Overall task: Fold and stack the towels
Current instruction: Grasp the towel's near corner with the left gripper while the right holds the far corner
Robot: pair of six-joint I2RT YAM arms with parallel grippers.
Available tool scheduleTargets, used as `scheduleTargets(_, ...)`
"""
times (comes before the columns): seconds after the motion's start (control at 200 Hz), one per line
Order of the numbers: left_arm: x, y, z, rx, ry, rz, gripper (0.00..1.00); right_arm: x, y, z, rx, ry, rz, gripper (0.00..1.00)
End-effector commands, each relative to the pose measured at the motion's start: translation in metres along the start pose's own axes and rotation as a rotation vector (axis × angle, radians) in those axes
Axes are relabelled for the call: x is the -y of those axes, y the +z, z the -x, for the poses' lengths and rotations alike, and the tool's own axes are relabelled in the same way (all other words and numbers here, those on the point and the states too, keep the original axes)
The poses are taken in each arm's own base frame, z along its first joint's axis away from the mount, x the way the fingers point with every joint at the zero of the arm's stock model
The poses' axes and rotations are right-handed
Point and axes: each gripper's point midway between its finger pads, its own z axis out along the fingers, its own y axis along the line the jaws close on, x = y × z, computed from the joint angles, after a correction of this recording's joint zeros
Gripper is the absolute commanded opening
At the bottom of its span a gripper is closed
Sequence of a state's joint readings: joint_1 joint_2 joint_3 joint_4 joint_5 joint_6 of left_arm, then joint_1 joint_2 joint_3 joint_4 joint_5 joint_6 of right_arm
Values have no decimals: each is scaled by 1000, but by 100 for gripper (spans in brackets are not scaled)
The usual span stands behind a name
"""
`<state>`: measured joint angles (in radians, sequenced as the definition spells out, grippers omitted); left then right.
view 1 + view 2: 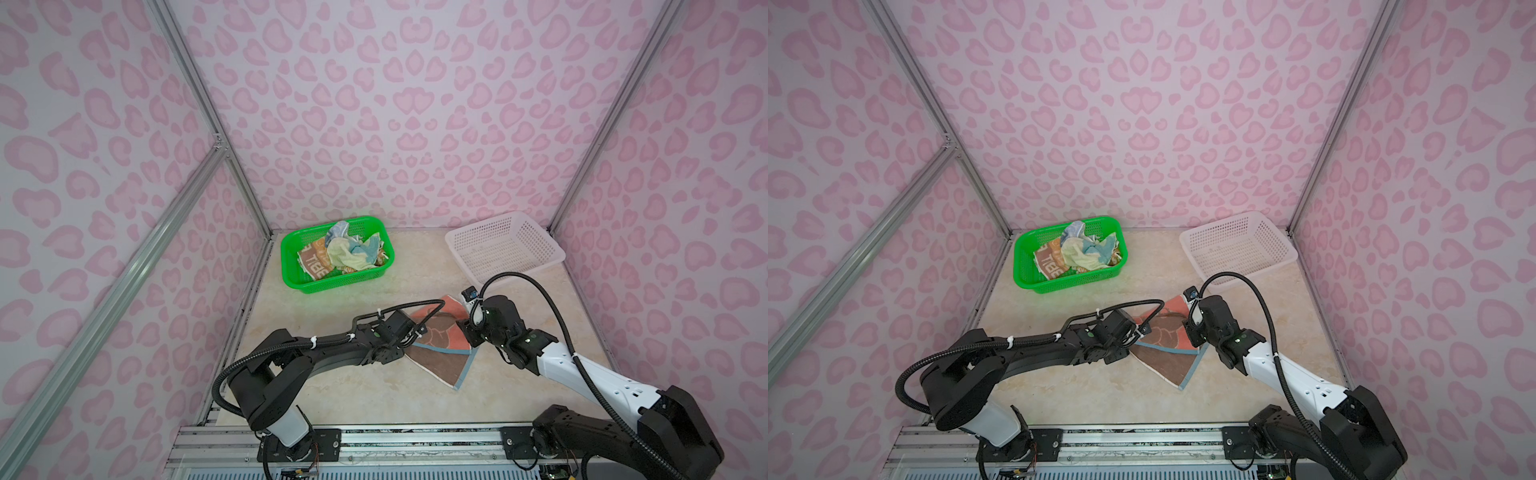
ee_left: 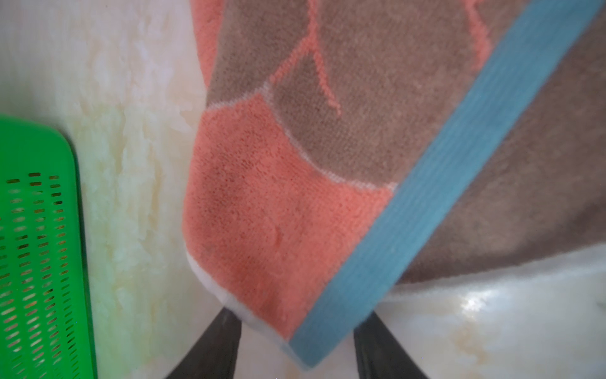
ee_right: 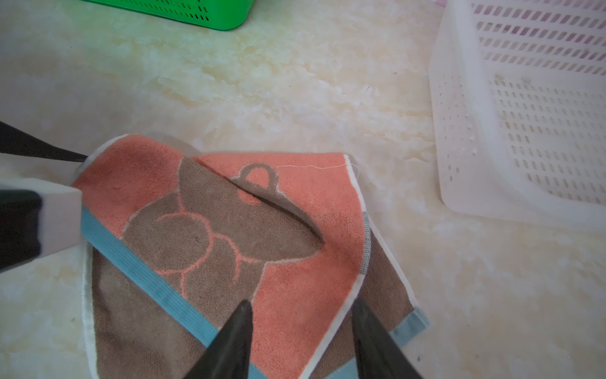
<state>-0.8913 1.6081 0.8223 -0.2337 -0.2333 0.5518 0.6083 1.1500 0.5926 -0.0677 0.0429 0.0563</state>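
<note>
A coral and brown towel (image 1: 440,357) (image 1: 1167,359) with a blue band lies partly folded over itself on the table. In the left wrist view its corner (image 2: 278,213) sits between the spread fingers of my left gripper (image 2: 296,328), which is open. My right gripper (image 3: 301,305) is open too, with its fingertips (image 3: 242,315) over the towel (image 3: 295,262) near its white-edged fold. In both top views the two grippers (image 1: 413,334) (image 1: 467,328) flank the towel from the left and right. More towels, a pale yellow one (image 1: 349,253) and a striped lettered one (image 1: 311,262), lie crumpled in the green basket.
The green basket (image 1: 332,284) (image 1: 1067,282) stands at the back left, and its wall also shows in the wrist views (image 2: 36,246) (image 3: 196,13). A white perforated basket (image 1: 457,249) (image 1: 1192,249) (image 3: 524,131) stands at the back right, close behind the right arm.
</note>
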Motion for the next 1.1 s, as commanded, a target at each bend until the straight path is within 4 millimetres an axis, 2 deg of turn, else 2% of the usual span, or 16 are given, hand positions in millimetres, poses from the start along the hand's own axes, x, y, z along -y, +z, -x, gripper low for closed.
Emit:
scheduleTargets(0.0,-7,-2,7,11,9,20,53,0,1,2,14,5,4,50)
scheduleTargets(0.285,-9,-8,9,-10,18,1,53,-1,5,1,1,2,7,50)
scheduleTargets(0.575,-10,-16,3,-48,28,-14,55,-2,7,1,-1,2,11,50)
scheduleTargets(0.855,-12,-7,0,-51,26,5,55,-2,7,0,-4,3,13,50)
scheduleTargets(1.095,-18,-2,6,-26,30,42,55,-2,7,1,-3,3,12,50)
